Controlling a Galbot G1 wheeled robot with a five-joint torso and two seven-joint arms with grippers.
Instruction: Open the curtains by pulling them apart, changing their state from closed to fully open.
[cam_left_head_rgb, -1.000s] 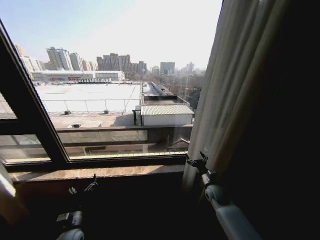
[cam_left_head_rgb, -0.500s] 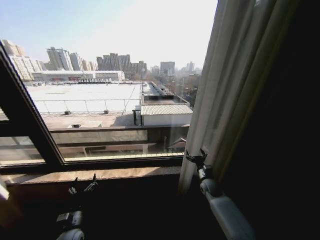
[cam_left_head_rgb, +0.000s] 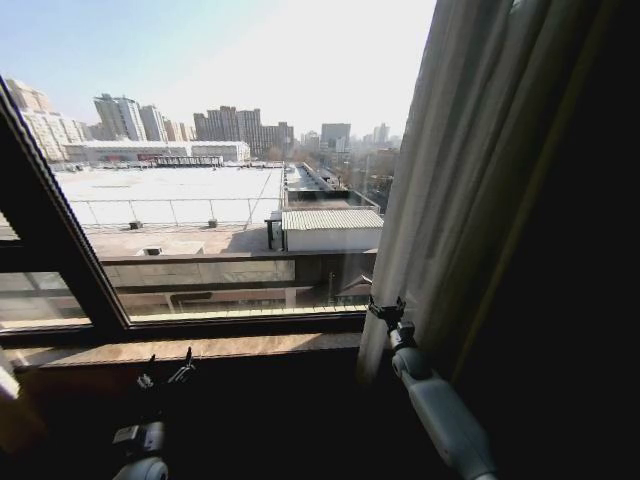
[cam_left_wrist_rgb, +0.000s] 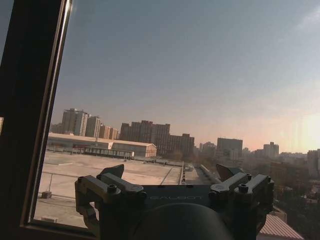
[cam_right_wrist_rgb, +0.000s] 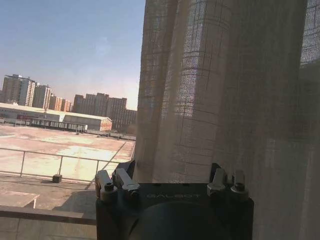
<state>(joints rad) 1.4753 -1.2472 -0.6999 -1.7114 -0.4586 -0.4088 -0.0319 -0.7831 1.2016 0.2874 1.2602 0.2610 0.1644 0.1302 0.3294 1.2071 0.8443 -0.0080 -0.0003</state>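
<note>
Two grippers up at the window. Right-hand panel of the curtains (cam_left_head_rgb: 470, 180), sheer cream-beige pleated fabric, bunched at the right side of the glass, top and hem cut off by the head view's edges, far folds lost in shadow. At the lower left corner of that view, a pale sliver of cloth, too little to identify. Right gripper (cam_left_head_rgb: 386, 309), black metal on a white rounded arm, raised just beside the panel's inner edge near the sill; jaws spread wide, nothing between them; touching the fabric or not: cannot tell. From the right wrist, open weave and soft vertical folds of the curtains (cam_right_wrist_rgb: 225, 90) directly ahead of the parted fingers (cam_right_wrist_rgb: 125, 181). Left gripper (cam_left_head_rgb: 166, 373) low below the brown stone window sill (cam_left_head_rgb: 200, 347), well apart from the cloth, jaws wide and empty. Dark window frame bar (cam_left_head_rgb: 60, 250) slanting across the left. Beyond the glass, flat rooftops and distant tower blocks under hazy sky.
</note>
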